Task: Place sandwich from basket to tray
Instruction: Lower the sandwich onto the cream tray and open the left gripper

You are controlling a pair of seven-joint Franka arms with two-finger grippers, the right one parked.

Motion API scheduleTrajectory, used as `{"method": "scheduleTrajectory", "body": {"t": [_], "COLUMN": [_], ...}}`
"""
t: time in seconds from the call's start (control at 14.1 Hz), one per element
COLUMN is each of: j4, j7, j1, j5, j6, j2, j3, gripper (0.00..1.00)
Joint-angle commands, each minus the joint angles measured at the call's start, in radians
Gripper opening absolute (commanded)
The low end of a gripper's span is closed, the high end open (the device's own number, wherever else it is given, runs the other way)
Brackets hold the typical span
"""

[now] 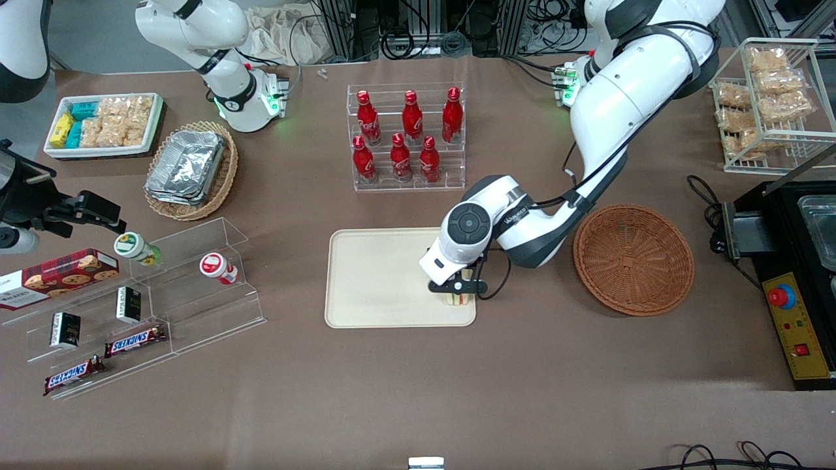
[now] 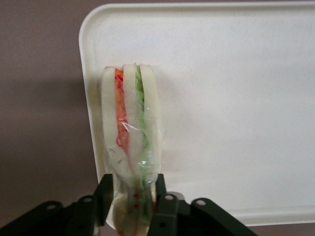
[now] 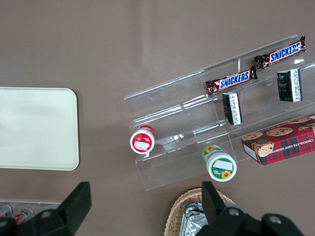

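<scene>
The black two-finger end effector (image 1: 458, 287) is squeezed shut on the small wedge sandwich (image 2: 130, 147) of pale bread with red, orange and green filling in clear wrap. It holds the sandwich over the flat cream plastic tray (image 1: 379, 274), at the tray's corner that is closest to the round reddish-brown wicker basket (image 1: 633, 259). That basket looks empty and sits on the brown worktop (image 1: 522, 391) just beside the tray, toward the working arm's end.

In the wrist view the fingers (image 2: 104, 194) pinch only the narrow end of the sandwich. The rest sticks out past them, close to the tray's rim. I cannot tell if the sandwich touches the tray yet or hangs just above it.

The job looks almost done. Only letting go is left.

Here is what could go wrong. The sandwich is very near the rim, so when the fingers open it might tip over the rim and land partly on the worktop. The wrap is slippery and could stick to a finger and drag the sandwich along. Squeezing too hard could squash the soft bread.
</scene>
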Motion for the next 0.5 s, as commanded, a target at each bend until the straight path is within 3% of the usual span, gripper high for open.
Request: {"method": "scheduleTrajectory", "body": {"t": [0.0,0.28,0.43], "j4": [0.021,0.016,0.016], "j7": [-0.083,-0.057,0.093], "j1": [0.015,0.096,0.174], "j5": [0.002,0.002,-0.035], "j6": [-0.025,-0.204,-0.295], "j2": [-0.071,-0.252,-0.335], "j3": [0.0,-0.004,-0.006], "gripper": [1.0,1.0,1.0]}}
